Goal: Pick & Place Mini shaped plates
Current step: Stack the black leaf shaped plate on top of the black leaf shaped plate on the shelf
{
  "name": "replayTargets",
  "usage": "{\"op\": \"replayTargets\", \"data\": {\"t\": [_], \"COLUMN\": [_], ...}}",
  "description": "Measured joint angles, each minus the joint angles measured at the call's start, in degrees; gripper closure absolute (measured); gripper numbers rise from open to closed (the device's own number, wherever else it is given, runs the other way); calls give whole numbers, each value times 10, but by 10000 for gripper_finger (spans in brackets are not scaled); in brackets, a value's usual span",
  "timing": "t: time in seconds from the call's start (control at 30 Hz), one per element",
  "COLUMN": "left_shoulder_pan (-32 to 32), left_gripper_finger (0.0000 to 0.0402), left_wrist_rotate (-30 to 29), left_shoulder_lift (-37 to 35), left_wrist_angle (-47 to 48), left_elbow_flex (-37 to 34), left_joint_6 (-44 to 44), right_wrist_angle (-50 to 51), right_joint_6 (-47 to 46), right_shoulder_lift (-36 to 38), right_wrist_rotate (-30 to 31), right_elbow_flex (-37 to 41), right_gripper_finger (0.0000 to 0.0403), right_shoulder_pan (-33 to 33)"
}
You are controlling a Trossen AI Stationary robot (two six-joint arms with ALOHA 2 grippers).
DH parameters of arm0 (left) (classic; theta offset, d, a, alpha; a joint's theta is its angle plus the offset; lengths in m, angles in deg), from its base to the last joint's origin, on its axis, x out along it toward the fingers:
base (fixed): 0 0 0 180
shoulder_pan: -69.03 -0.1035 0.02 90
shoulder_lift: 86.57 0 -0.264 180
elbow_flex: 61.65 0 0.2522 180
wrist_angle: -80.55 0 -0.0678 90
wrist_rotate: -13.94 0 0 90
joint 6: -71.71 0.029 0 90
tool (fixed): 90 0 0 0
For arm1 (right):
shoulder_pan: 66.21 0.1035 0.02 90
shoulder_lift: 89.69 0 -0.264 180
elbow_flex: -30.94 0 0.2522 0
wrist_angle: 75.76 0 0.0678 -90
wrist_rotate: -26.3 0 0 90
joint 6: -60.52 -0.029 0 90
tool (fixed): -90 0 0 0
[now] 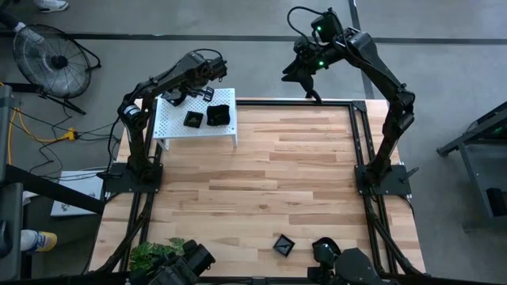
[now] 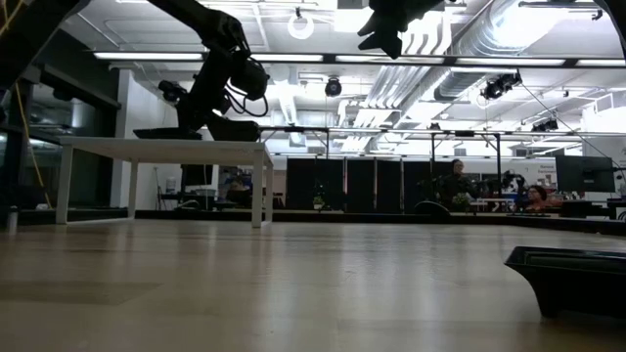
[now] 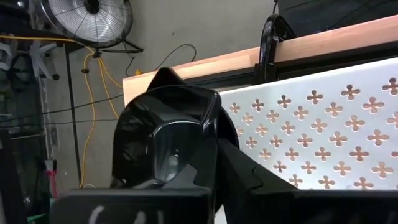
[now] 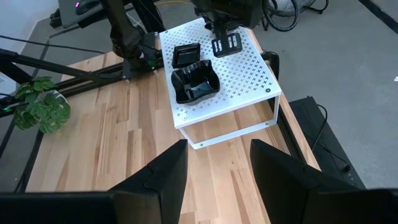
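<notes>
Two black mini plates, a square one [image 4: 185,55] and a wavy-edged one [image 4: 196,84], lay on the white perforated shelf [image 4: 249,93] at the worktop's [image 1: 261,190] far left corner. A third plate [image 3: 165,140] was grasped in the clenched jaws of the left gripper [image 1: 207,93] over the shelf's far edge. Another plate [image 1: 283,245] sat near the worktop's near edge. The right gripper [image 4: 214,165] hung raised beyond the far edge, jaws released

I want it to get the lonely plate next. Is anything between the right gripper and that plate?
Nothing visible. The right gripper hangs open over the table's far edge, the plate sits alone near the front edge, and only bare table lies between. The left gripper is over at the shelf.
</notes>
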Motion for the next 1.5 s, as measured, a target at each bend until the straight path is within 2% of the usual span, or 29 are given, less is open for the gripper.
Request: {"op": "replayTargets", "data": {"t": [0.4,1.0,1.37,1.5], "left_shoulder_pan": [0,20,24,24], "left_gripper_finger": [400,401,401,401], "left_wrist_rotate": [-4,1,-12,-33], "left_shoulder_lift": [0,0,-3,-23], "left_wrist_angle": [14,24,23,23], "left_elbow_flex": [1,1,2,2], "left_joint_6": [-13,-177,-245,-274], "right_wrist_angle": [0,0,1,1], "right_joint_6": [1,-3,-3,-3], "right_shoulder_lift": [0,0,0,0], "right_wrist_rotate": [0,0,0,0], "right_elbow_flex": [0,0,0,0], "right_gripper_finger": [233,233,233,233], "right_shoulder_pan": [0,0,0,0]}}
